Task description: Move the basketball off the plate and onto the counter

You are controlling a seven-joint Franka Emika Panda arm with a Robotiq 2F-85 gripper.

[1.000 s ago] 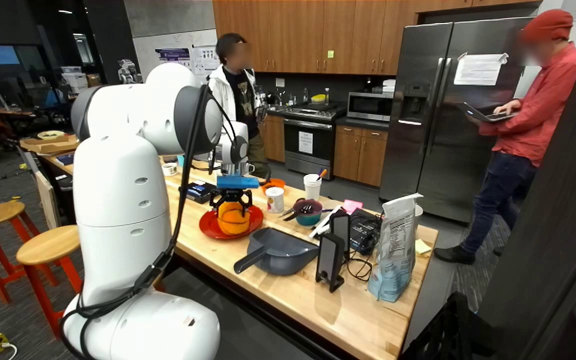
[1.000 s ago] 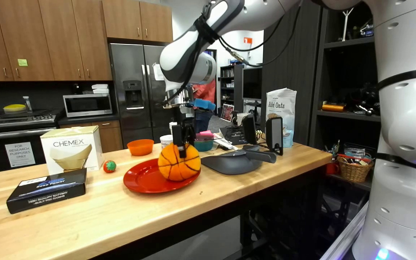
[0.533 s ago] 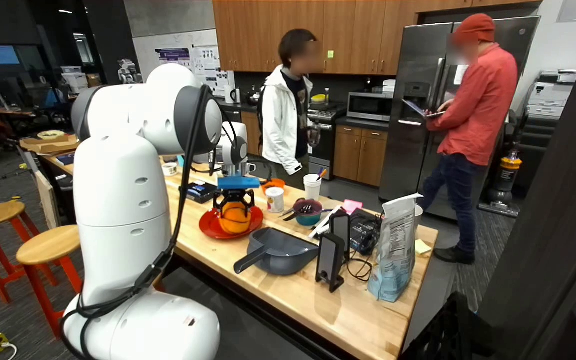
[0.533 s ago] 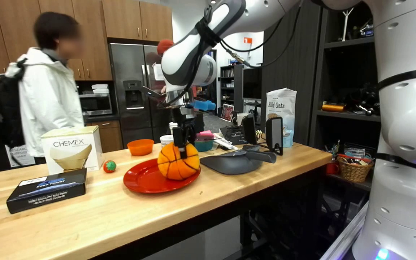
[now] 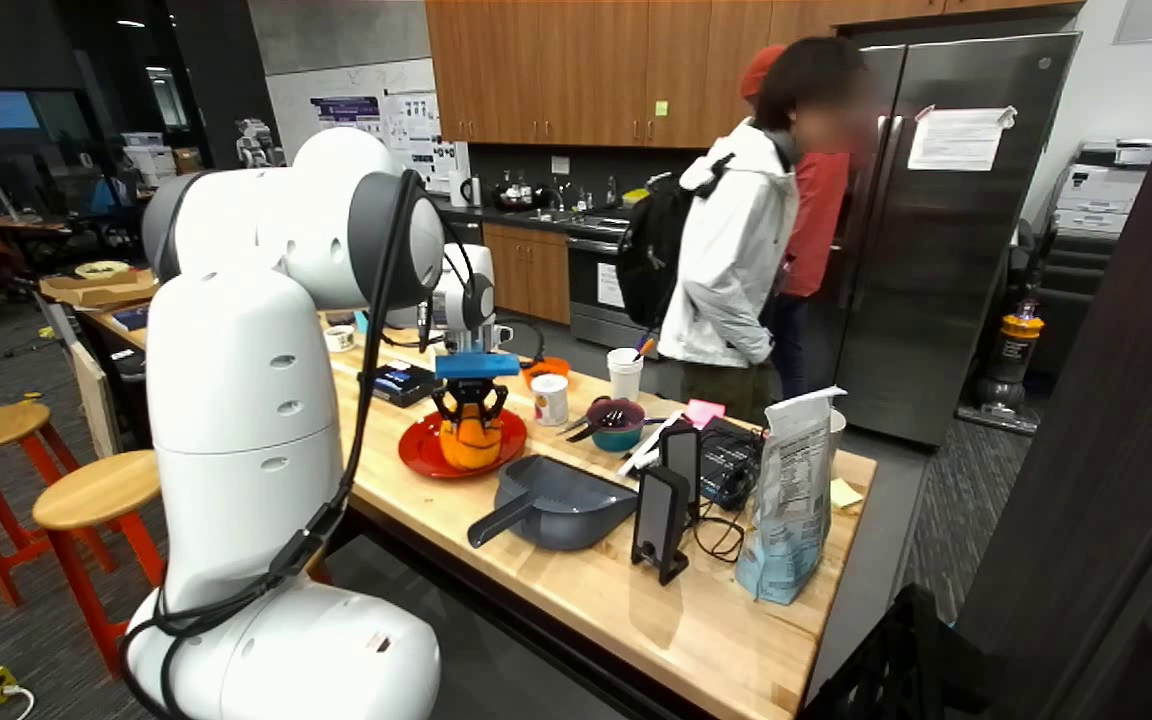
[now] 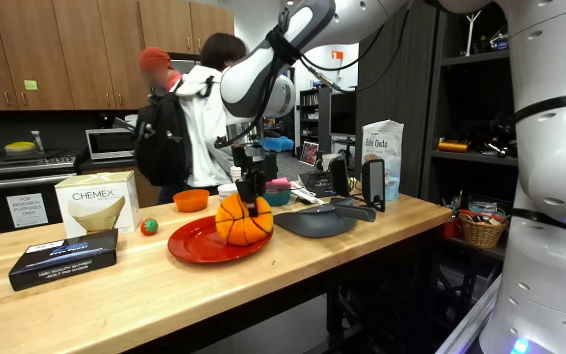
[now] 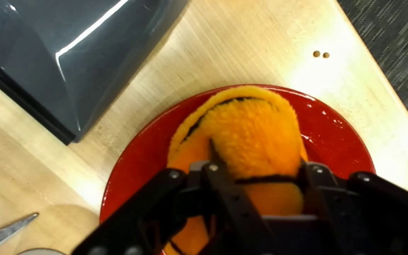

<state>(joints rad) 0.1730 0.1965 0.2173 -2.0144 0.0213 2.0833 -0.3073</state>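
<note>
The basketball (image 6: 238,228), an orange plush ball with black lines, rests on the right part of the red plate (image 6: 189,243), which lies on the light-wood counter (image 6: 175,290). My gripper (image 5: 471,415) points down from above and is shut on the upper part of the ball. In the wrist view the soft ball (image 7: 253,134) bulges up between the two black fingers, which press in from both sides. Its underside is hidden there, and red plate (image 7: 342,145) shows around it. I cannot see any gap between ball and plate in both exterior views.
A dark grey dustpan (image 6: 320,221) lies close beside the plate. An orange bowl (image 6: 191,200), a strawberry-like toy (image 6: 149,226), a Chemex box (image 6: 99,204) and a black box (image 6: 64,258) stand on the counter. Speakers (image 5: 660,520) and an oats bag (image 5: 791,500) are further along.
The fingers have drawn together from wide apart and now squeeze the ball, which has changed shape between them. The plate has stayed put. Two people in the background have walked.
</note>
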